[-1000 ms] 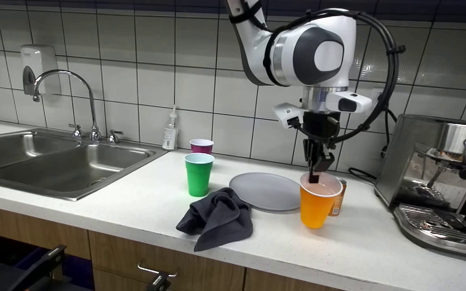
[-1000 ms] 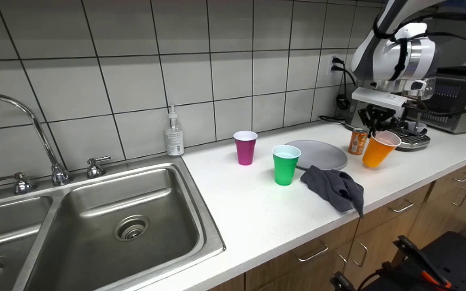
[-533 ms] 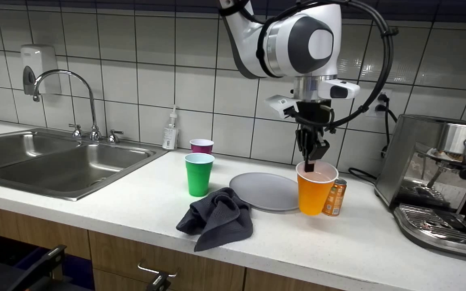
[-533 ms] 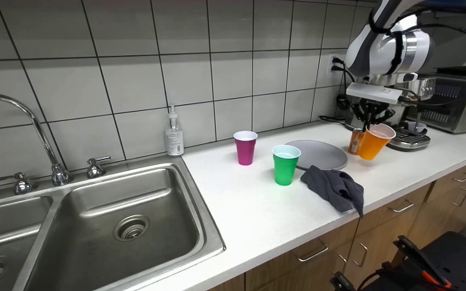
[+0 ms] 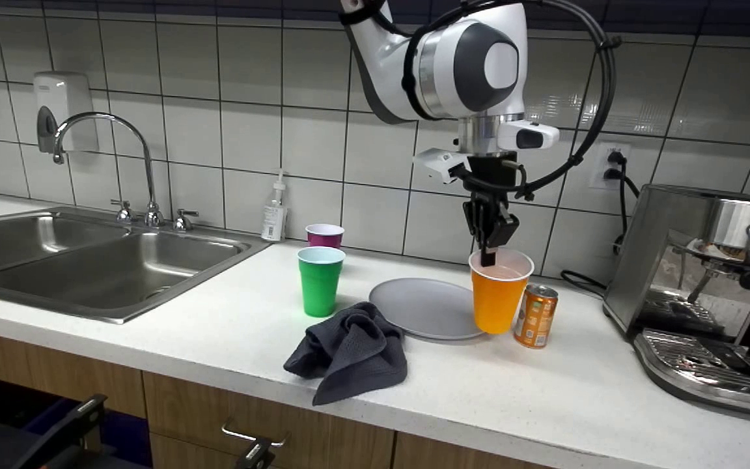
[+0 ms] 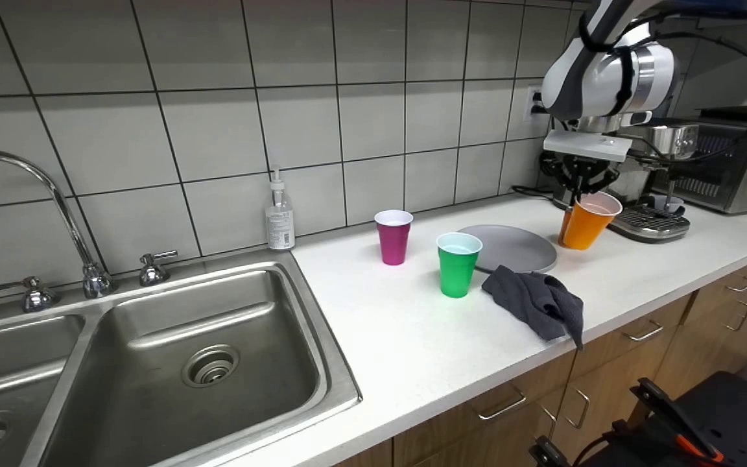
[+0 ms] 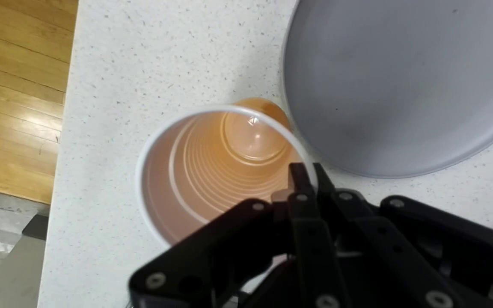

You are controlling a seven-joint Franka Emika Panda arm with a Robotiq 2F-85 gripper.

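Note:
My gripper (image 7: pixel 312 173) is shut on the near rim of an orange cup (image 7: pixel 225 171), one finger inside the cup and one outside. The cup (image 5: pixel 497 303) hangs tilted, apparently a little above the counter; it also shows in an exterior view (image 6: pixel 586 226). The cup looks empty inside in the wrist view. A grey plate (image 5: pixel 424 309) lies right beside the cup's base and fills the upper right of the wrist view (image 7: pixel 392 81). An orange can (image 5: pixel 536 318) stands upright close to the cup; in an exterior view the cup hides most of it (image 6: pixel 565 224).
A green cup (image 5: pixel 319 283) and a magenta cup (image 6: pixel 393 240) stand upright left of the plate. A dark grey cloth (image 5: pixel 355 358) lies at the counter's front edge. A coffee machine (image 5: pixel 707 293) stands at right, a sink (image 6: pixel 218 331) and soap bottle (image 6: pixel 279 220) at left.
My gripper has moved up and to the left with the orange cup, closer to the plate. The can, first mostly behind the cup in an exterior view, now shows more fully there.

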